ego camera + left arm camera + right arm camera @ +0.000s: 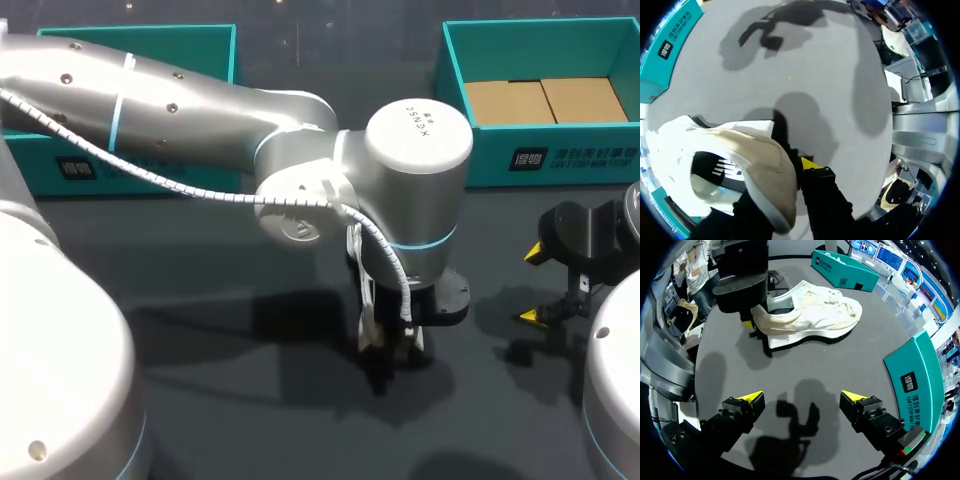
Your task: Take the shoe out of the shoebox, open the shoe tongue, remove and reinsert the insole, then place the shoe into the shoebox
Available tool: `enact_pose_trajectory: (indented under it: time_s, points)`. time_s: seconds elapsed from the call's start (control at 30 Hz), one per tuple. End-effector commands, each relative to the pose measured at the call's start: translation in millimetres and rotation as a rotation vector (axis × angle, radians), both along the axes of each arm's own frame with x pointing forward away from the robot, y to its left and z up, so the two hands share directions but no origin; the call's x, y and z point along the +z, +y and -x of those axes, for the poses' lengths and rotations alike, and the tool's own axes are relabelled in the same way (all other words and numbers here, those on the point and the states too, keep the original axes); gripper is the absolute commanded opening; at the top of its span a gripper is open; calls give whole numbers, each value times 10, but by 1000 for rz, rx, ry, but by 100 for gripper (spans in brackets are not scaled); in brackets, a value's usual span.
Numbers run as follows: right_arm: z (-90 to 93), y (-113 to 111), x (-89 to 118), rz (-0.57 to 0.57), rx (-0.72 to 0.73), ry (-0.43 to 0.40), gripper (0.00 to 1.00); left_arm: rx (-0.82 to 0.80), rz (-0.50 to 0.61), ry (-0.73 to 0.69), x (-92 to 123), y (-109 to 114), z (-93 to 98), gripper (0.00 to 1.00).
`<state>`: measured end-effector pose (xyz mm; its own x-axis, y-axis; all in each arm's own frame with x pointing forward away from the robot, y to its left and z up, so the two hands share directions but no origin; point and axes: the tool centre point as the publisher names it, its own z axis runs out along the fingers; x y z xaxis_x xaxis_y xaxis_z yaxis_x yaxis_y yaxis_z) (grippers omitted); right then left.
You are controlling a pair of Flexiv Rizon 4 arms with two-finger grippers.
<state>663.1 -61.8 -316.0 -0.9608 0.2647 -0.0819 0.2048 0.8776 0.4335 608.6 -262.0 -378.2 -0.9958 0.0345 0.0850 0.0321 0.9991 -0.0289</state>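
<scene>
The left pincer (751, 320) is closed narrow on the heel of the white shoe (815, 315), with a finger on either side of the heel rim. The shoe sits on the dark tabletop (200, 290), out of the box; in the head view the left arm hides it. The right pincer (802, 400) hangs wide open and empty, well apart from the shoe. From it the shoe lies at twelve o'clock and broadside on: heel and left pincer at about eleven, toe at about one. With the heel pinned, the next move probably falls to the left arm, lifting the shoe and carrying it toward the boxes. The teal shoebox (480, 150) stands at about one o'clock from the left pincer in the head view.
</scene>
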Motion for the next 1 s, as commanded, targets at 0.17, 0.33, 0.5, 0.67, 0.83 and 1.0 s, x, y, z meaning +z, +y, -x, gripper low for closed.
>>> enact_pose_trajectory:
  time_s: [0.17,0.33,0.5,0.67,0.83,1.0]
  points:
    - [21,2,5,3,-1,-2,100,25,36,-12,671,226,-225,0]
    - [21,2,5,3,-1,-2,100,31,24,4,1066,360,-439,0]
    - [21,2,5,3,-1,-2,100,12,14,23,1338,517,-717,0]
    - [21,2,5,3,-1,-2,100,-15,-18,46,1556,701,-985,0]
    - [21,2,5,3,-1,-2,100,11,-36,41,1780,819,-1277,0]
    - [21,2,5,3,-1,-2,100,11,-87,-7,1928,916,-1437,0]
